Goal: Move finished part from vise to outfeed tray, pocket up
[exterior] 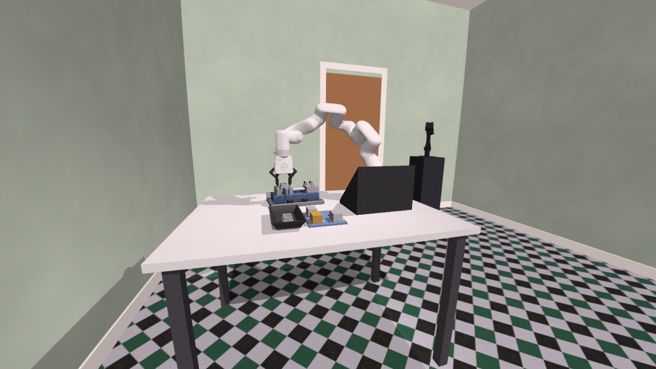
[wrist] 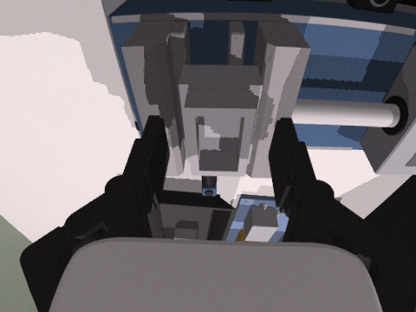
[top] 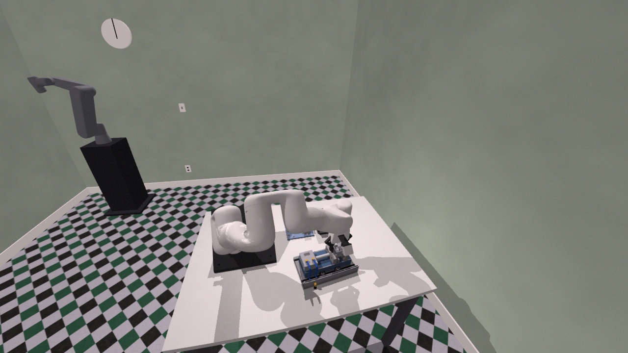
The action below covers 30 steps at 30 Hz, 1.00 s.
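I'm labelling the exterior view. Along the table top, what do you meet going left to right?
Black outfeed tray with a grey part in it → blue plate bearing a yellow block, then a grey block → black wedge-shaped housing. The vise and gripper stand behind the tray, so they are left out.

Pale green walls [exterior: 91,137] close the room, with a white skirting board along their foot and a floor [exterior: 504,298] of black, green and white diamond checks. A brown door [exterior: 353,130] in a white frame stands in the far wall — on another wall hang a round white clock [top: 116,33] and two small sockets. A white table [exterior: 229,238] on dark legs stands by a wall, and a tall black pedestal [top: 115,175] rises from the floor well apart from it.
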{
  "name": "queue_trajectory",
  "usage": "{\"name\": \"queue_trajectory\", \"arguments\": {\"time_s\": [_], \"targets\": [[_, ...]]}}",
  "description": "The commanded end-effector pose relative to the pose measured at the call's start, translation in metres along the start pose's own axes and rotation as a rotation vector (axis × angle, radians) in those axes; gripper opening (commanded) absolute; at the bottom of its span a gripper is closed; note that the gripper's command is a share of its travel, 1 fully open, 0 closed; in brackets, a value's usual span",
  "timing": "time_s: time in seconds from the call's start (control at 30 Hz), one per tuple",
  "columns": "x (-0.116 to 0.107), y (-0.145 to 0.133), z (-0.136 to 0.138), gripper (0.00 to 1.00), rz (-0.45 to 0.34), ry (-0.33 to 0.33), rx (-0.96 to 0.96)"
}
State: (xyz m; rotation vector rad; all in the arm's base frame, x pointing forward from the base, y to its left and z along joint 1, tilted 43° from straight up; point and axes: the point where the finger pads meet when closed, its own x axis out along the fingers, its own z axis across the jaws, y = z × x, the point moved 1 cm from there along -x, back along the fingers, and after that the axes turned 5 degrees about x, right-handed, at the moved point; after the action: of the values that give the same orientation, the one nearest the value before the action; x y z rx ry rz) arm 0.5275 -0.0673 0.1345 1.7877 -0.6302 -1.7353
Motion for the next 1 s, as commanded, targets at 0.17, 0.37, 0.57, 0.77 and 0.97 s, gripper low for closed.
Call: {"name": "queue_trajectory", "arguments": {"time_s": [0.17, 0.37, 0.57, 0.77, 0.97], "targets": [[-0.0016, 0.0003, -0.0011, 0.69, 0.0, 0.004, 0.001], [-0.0016, 0.0003, -0.0011, 0.69, 0.0, 0.004, 0.001], [-0.0016, 0.0003, -0.0011, 0.0, 0.0, 0.004, 0.001], [-0.0016, 0.0003, -0.0011, 0.0, 0.0, 0.004, 0.001], [-0.0016, 0.0003, -0.0011, 0.0, 0.0, 0.004, 0.001]]}}
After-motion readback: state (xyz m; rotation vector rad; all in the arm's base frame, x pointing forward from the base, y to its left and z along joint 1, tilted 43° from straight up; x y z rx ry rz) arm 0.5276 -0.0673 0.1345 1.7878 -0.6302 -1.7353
